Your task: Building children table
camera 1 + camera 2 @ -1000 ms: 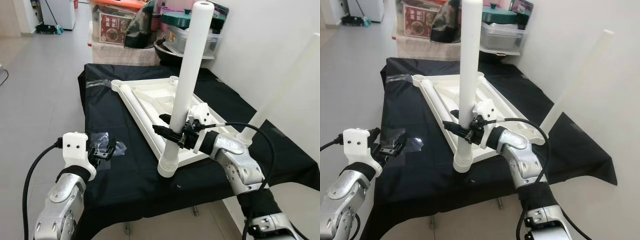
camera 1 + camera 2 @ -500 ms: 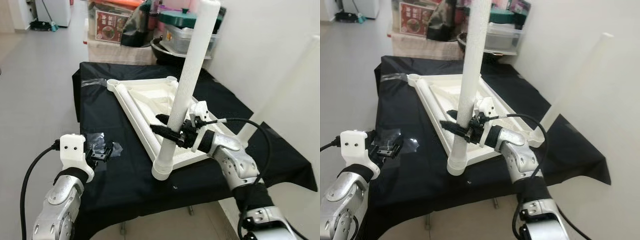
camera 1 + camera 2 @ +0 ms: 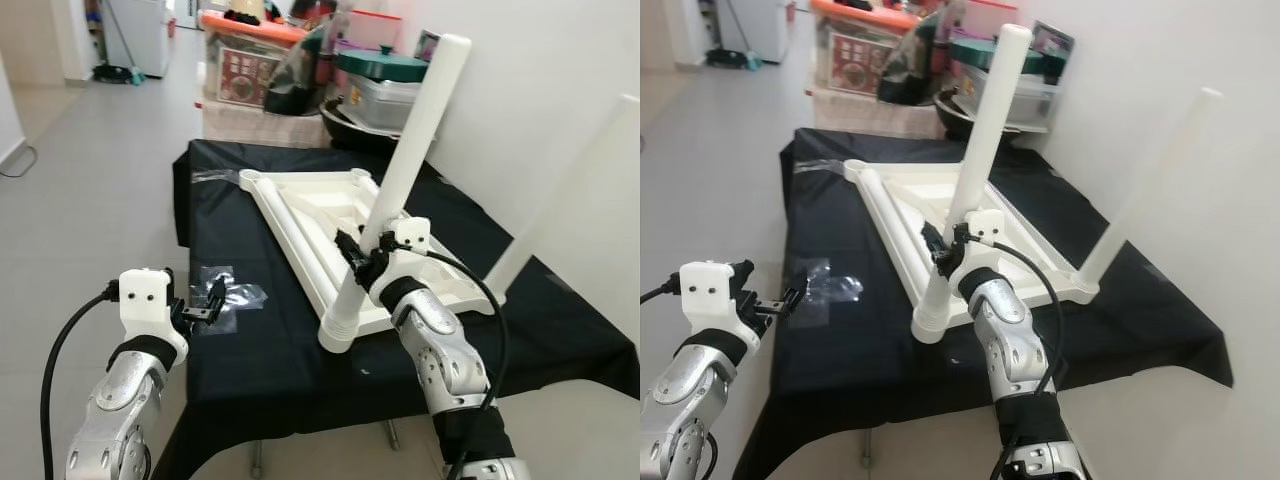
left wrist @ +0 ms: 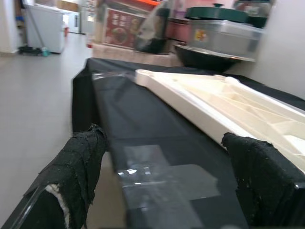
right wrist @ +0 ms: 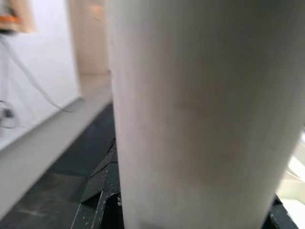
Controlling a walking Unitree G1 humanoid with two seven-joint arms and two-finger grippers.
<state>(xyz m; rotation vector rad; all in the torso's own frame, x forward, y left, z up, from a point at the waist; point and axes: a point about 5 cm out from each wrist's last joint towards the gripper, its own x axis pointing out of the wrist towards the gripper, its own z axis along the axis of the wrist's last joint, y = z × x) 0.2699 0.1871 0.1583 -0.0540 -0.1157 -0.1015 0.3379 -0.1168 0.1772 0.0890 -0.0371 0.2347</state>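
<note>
An upside-down white tabletop (image 3: 310,205) lies on a table draped in black cloth (image 3: 250,350). My right gripper (image 3: 365,262) is shut on a white table leg (image 3: 405,165). That leg leans with its top to the right, and its flared lower end (image 3: 337,335) rests at the tabletop's near corner. In the right wrist view the leg (image 5: 200,109) stands close between the fingers. A second white leg (image 3: 560,190) stands at the tabletop's right corner. My left gripper (image 3: 205,305) is open at the table's left edge, next to strips of clear tape; its fingers (image 4: 76,171) hold nothing.
Behind the table are stacked storage boxes (image 3: 250,60), a dark bowl and a lidded pot (image 3: 385,75). A white wall (image 3: 560,80) runs close along the right side. Open tiled floor (image 3: 90,180) lies to the left.
The camera has shifted. The held leg now leans further to the right, and my right forearm reaches it from below instead of from the right. The left gripper stays by the tape.
</note>
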